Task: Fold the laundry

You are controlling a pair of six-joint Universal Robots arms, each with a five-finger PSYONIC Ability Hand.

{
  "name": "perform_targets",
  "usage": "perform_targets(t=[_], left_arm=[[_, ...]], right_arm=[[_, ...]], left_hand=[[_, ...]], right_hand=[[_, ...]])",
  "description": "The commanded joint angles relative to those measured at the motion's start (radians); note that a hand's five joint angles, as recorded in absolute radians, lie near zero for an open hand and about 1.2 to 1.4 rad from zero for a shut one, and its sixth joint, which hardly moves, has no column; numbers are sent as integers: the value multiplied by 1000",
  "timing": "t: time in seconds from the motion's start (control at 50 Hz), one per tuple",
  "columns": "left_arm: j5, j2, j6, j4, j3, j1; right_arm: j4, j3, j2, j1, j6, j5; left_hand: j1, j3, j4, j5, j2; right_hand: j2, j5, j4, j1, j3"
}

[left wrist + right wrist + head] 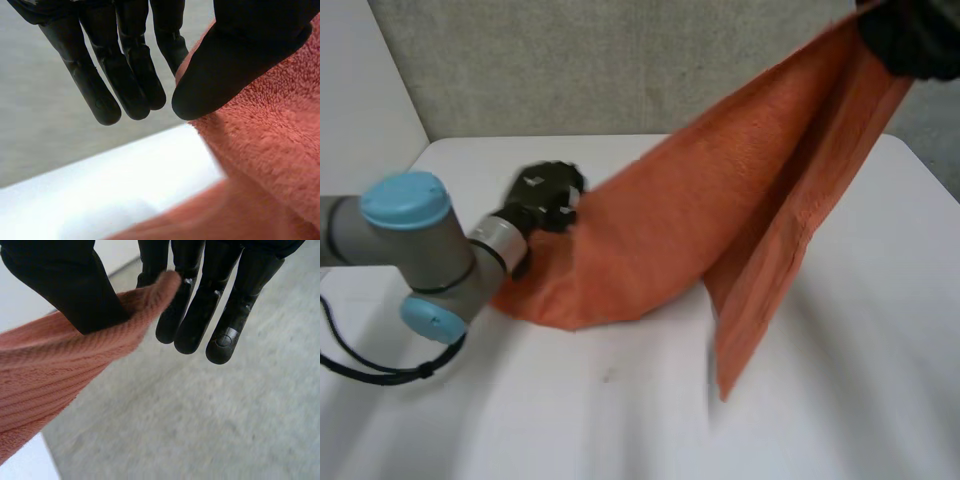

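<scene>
Your right hand (65, 285) is pinching a corner of the orange towel (720, 190) between its thumb and straight fingers, holding that corner high above the far right of the table. Your left hand (545, 198) is sitting low at the towel's opposite end, close to the tabletop. Its thumb is pressing the terry edge against straight fingers, so it too is gripping cloth. Between the two hands the towel is stretching in a slope, its long axis running from low at the left to high at the far right. Its lower end is resting on the white table (620, 430). A doubled flap is hanging from the raised corner and pointing down toward the near edge; whether its tip is touching the tabletop, you cannot tell. Behind the table a grey textured wall (570, 70) is closing off the scene.
</scene>
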Motion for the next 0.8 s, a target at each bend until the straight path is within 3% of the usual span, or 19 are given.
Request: perform_targets(t=[0.02, 0.18, 0.3, 0.42, 0.5, 0.66, 0.7, 0.72, 0.8], left_arm=[[-151, 151, 13, -2, -111, 67], [-144, 294, 57, -30, -306, 121], [-144, 308, 186, -123, -397, 107], [-148, 223, 232, -117, -361, 92], [-160, 148, 224, -16, -201, 63], [-201, 122, 204, 263, 124, 46], [-225, 139, 204, 338, 173, 46], [-262, 169, 207, 414, 206, 46], [-321, 237, 212, 524, 228, 46]], right_arm=[[1, 33, 105, -84, -23, 13], [116, 56, 240, -88, -77, 60], [233, 58, 405, -65, -218, 77], [242, -28, 546, -18, -261, 152], [225, -119, 612, 15, -255, 201], [-28, -464, 709, 51, -217, 290], [-182, -574, 700, 53, -200, 318], [-183, -574, 700, 53, -200, 318], [-470, -573, 651, 53, -140, 349]], left_hand=[[237, 216, 216, 228, 215], [237, 216, 216, 228, 215], [237, 216, 216, 228, 215], [237, 216, 216, 228, 215], [237, 216, 216, 228, 215], [237, 216, 216, 228, 215], [237, 216, 216, 228, 215], [237, 216, 216, 228, 215], [237, 216, 216, 228, 215]], right_hand=[[214, 234, 203, 412, 215], [214, 234, 203, 412, 215], [214, 234, 203, 412, 215], [214, 234, 203, 412, 215], [214, 234, 203, 412, 215], [214, 234, 203, 412, 215], [214, 234, 203, 412, 215], [214, 234, 203, 412, 215], [214, 234, 203, 412, 215]])
